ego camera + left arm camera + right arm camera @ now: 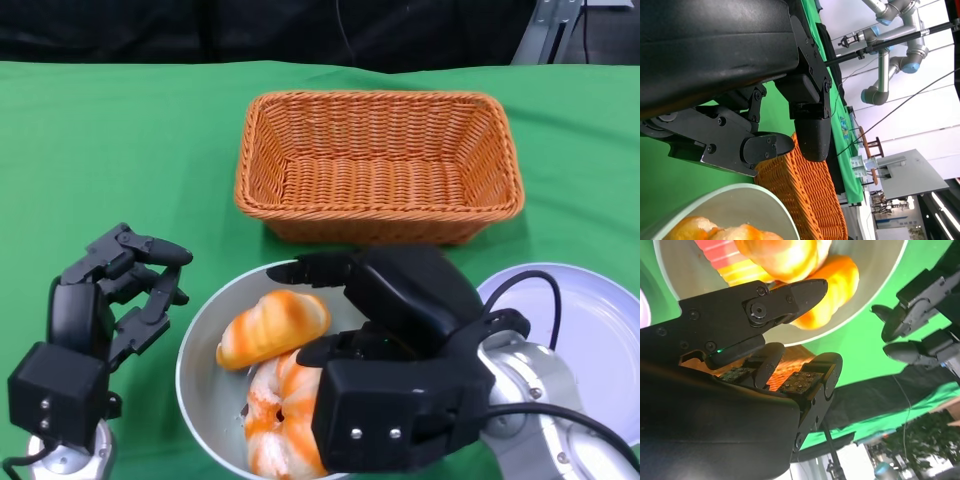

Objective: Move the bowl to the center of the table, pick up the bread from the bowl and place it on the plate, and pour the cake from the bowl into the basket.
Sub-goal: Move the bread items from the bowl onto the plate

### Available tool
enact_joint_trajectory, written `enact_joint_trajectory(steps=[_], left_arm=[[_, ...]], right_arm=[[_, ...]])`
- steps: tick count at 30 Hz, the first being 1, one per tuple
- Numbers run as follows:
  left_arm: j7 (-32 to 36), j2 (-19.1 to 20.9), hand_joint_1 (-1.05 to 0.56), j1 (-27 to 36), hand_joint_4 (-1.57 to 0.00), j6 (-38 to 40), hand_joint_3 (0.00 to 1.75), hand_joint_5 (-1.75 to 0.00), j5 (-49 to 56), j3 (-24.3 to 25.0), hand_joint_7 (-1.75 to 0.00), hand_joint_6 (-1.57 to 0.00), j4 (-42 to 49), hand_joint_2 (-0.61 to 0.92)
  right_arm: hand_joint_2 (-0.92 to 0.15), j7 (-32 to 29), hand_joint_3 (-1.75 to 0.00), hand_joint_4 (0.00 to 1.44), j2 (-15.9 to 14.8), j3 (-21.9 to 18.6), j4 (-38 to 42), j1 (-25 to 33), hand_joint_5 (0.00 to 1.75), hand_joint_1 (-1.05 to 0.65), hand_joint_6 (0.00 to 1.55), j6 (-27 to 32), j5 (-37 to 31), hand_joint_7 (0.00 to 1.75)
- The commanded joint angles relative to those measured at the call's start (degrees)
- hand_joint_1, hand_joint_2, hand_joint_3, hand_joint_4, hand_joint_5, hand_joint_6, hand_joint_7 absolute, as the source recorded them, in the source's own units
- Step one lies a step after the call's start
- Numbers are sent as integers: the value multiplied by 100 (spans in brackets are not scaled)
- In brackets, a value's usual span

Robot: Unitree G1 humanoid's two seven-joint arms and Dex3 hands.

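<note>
Reaching from the near right, the right hand was seen over the right part of the bowl, its fingers stretched leftward above the far rim and spread apart; nothing was seen gripped between them, though contact with the contents could not be told. The left hand was held just left of the bowl, clear of its rim, fingers loosely curled toward it and holding nothing. The bowl stood at the near middle of the green surface. Inside it, the bread, an orange-streaked roll, lay toward the far left, and the cake, a ring-shaped orange-and-white piece, lay nearer, partly hidden under the right hand. The wicker basket was set just beyond the bowl, a narrow strip of cloth between them. The plate lay to the right, partly covered by the right forearm. Open cloth was left on the far left.
</note>
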Motion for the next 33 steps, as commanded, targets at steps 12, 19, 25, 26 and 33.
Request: enact_joint_trajectory(steps=[12,19,25,26,33], left_arm=[[-116,401,-10,-47,-76,-132,49,-152,124,-145,-122,-73,-41,83],[-895,679,-5,-35,-78,434,81,-153,-274,-154,-123,-79,-413,67],[-1582,774,-1,-104,-79,859,89,-152,-811,-31,-121,-81,-494,63],[-1657,791,-2,-113,-79,900,89,-151,-853,-18,-120,-81,-495,62],[-2488,920,-5,-243,-81,1275,91,-152,-1282,84,-119,-83,-489,59]], right_arm=[[-92,-551,-5,66,37,144,1279,-614,22,-79,60,-73,-185,0],[-92,-656,-5,68,49,192,1515,-686,25,-78,61,-87,-152,0],[-92,-704,-5,65,79,223,1699,-774,23,-76,61,-78,-174,0],[-92,-726,-5,66,85,226,1736,-790,23,-76,61,-99,-166,0],[-92,-888,-6,69,228,307,2156,-1005,24,-76,61,-128,-195,0]])
